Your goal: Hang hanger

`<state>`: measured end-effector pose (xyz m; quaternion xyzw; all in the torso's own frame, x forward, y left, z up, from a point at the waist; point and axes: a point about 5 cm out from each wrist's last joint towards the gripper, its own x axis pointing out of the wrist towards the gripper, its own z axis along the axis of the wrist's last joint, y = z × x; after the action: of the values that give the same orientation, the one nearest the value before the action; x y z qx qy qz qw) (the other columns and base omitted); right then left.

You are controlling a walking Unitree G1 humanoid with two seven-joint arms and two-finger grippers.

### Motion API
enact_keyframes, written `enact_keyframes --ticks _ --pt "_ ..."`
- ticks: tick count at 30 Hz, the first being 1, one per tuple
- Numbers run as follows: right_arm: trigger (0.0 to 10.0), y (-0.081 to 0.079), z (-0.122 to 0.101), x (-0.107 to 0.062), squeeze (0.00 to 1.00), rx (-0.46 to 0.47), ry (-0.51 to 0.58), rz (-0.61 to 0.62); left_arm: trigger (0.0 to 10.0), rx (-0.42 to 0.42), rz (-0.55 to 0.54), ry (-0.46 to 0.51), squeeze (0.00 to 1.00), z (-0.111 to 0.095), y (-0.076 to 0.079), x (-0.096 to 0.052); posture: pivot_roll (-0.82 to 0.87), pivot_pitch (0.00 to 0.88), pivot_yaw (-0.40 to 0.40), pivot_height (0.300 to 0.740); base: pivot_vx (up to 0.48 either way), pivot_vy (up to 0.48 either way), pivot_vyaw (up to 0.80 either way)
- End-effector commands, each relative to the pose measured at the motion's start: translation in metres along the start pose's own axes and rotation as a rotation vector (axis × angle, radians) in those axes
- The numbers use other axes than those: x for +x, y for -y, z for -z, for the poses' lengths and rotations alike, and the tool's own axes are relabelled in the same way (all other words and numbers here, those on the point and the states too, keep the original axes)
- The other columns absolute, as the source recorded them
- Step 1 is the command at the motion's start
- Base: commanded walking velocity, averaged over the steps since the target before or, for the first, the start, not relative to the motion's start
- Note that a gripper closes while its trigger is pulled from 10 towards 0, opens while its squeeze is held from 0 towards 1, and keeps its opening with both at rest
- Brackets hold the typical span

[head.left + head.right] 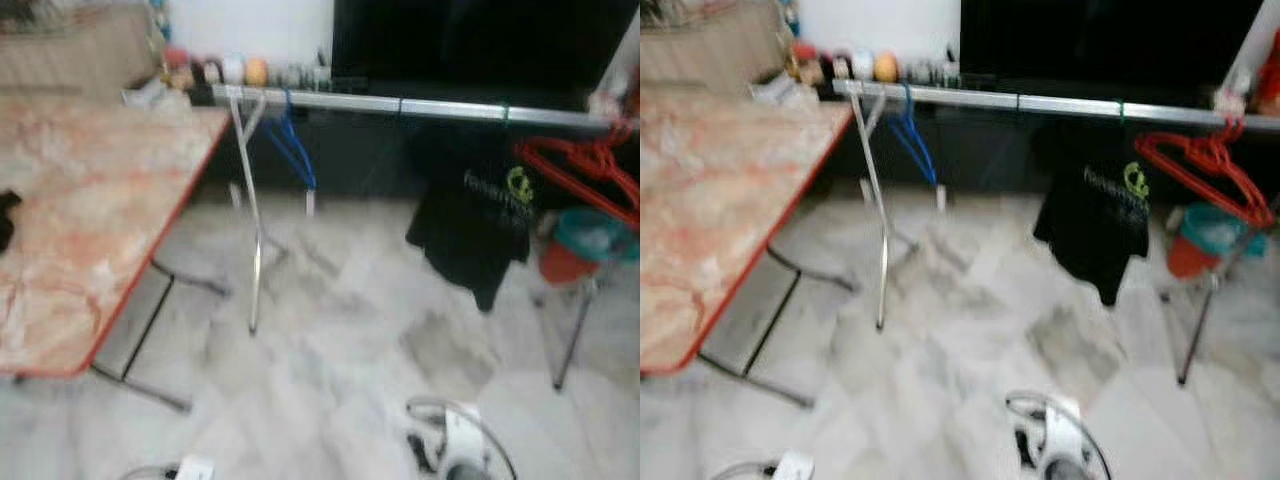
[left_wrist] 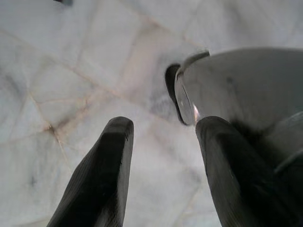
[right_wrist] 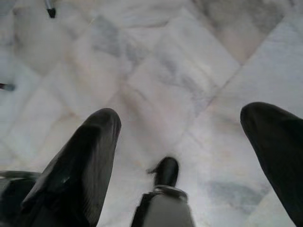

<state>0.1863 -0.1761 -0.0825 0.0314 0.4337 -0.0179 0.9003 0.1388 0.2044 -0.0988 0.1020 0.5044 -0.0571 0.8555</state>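
A silver clothes rail (image 1: 400, 105) runs across the room on thin metal legs. On its left end hangs a blue hanger (image 1: 293, 148). Several red hangers (image 1: 585, 165) hang at its right end, and a black T-shirt (image 1: 478, 225) hangs near the middle. My left gripper (image 2: 163, 137) is open over the marble floor, with nothing between its fingers (image 2: 102, 175). My right gripper (image 3: 180, 127) is also open above the floor and holds nothing. Both arms hang low, far from the rail.
A marble-patterned folding table (image 1: 90, 210) with a red edge stands on the left. A teal and orange container (image 1: 580, 245) sits under the rail's right end. A dark cabinet (image 1: 470, 60) fills the back wall. My own foot (image 3: 165, 172) is below the right gripper.
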Motion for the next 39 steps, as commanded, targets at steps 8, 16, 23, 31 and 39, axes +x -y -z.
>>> enact_keyframes --ticks 8,16,23,31,39 --pt "10.0 0.0089 0.0024 -0.0007 0.00 -0.010 -0.033 0.039 10.0 -0.002 -0.006 0.001 0.00 -0.0007 0.0001 0.0002 0.09 0.000 -0.019 0.740 0.000 0.000 0.00" --pt "10.0 0.0082 0.0023 -0.0006 0.00 -0.023 -0.034 0.031 10.0 0.006 -0.005 -0.001 0.00 -0.0006 0.0008 0.0003 0.09 0.000 -0.013 0.740 0.000 0.000 -0.56" --pt "10.0 0.0067 0.0027 -0.0003 0.00 -0.034 -0.042 0.031 10.0 0.019 0.001 -0.002 0.00 -0.0007 0.0008 0.0003 0.08 0.000 -0.004 0.740 0.000 0.000 -0.75" --pt "10.0 0.0082 0.0028 -0.0005 0.00 -0.047 -0.045 0.028 10.0 0.032 -0.009 0.000 0.00 -0.0023 -0.0017 0.0004 0.09 0.000 -0.011 0.740 0.000 0.000 -0.75" --pt "10.0 0.0089 0.0031 -0.0006 0.00 -0.044 -0.045 0.042 10.0 0.030 -0.005 0.014 0.00 -0.0055 0.0002 0.0011 0.09 0.000 -0.012 0.740 0.000 0.000 -0.74"
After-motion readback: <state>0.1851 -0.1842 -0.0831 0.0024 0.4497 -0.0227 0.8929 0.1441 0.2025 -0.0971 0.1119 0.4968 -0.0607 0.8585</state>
